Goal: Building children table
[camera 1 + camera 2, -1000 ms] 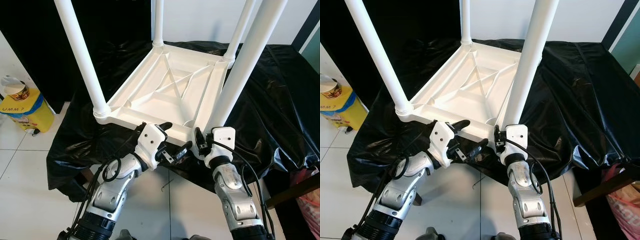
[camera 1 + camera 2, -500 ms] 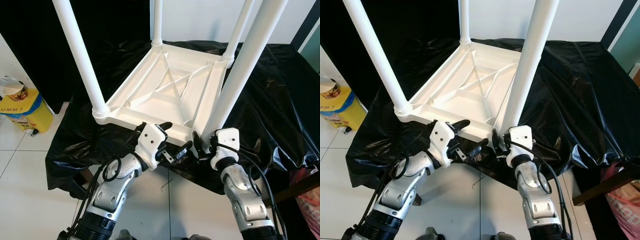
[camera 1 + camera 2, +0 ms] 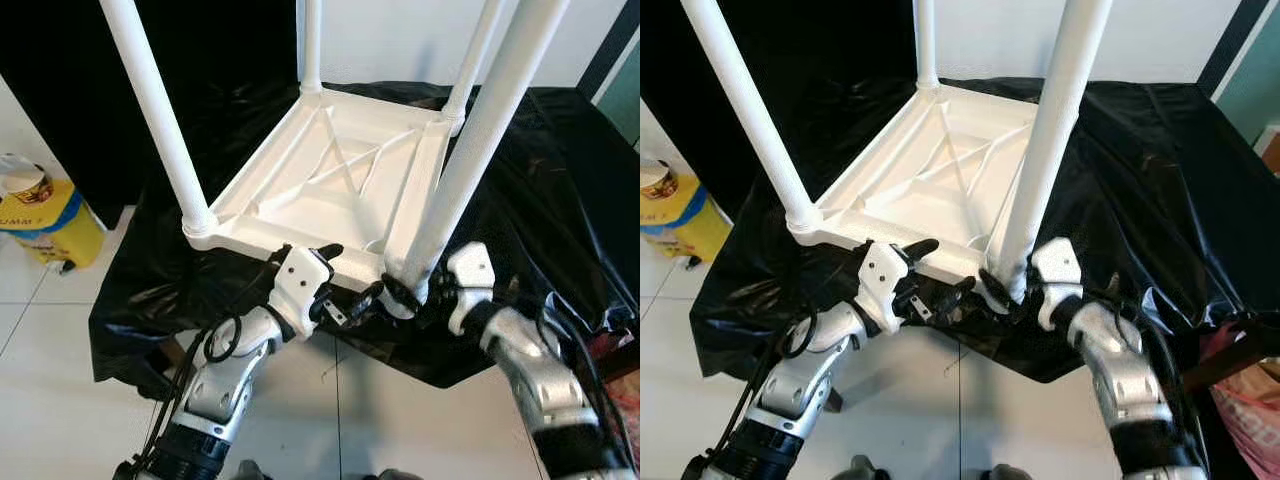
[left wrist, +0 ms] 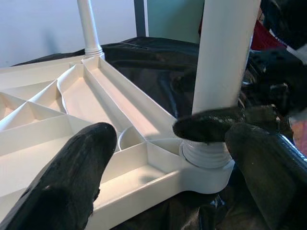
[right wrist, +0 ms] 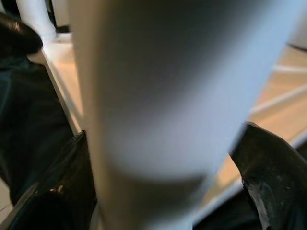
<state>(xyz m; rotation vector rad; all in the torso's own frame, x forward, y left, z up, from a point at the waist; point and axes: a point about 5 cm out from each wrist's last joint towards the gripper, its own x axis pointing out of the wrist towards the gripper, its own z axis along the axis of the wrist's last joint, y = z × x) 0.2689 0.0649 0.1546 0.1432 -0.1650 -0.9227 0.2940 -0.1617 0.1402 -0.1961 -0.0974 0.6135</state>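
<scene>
Closest to the robot are its two arms. The left gripper (image 3: 345, 283) sits at the near edge of the table (image 3: 340, 190), fingers spread wide: one finger (image 4: 81, 172) lies over the rim on the ribbed underside, the other (image 4: 268, 167) hangs outside the near right corner, so it's open around the edge and not squeezing anything. The right gripper (image 3: 405, 296) comes in from the right and has its fingers wrapped around the base of the near right leg (image 3: 470, 150), right at the threaded collar where the leg meets the corner socket. In the right wrist view that leg (image 5: 168, 96) sits between the two black fingers (image 5: 268, 167), so it's closed on the leg.

The table itself is white plastic, flipped upside down on a surface draped in black sheet (image 3: 540, 180), the drape's front edge hanging down past the near corner. All four legs point up: near left leg (image 3: 155, 110), near right one, and two at the far corners, far left leg (image 3: 311, 45) and far right leg (image 3: 474, 60).

Off to the left on the tiled floor (image 3: 50, 350) there's a yellow bin (image 3: 45, 215) with a cup (image 3: 25, 183) on top. White wall (image 3: 400, 40) at the back.
</scene>
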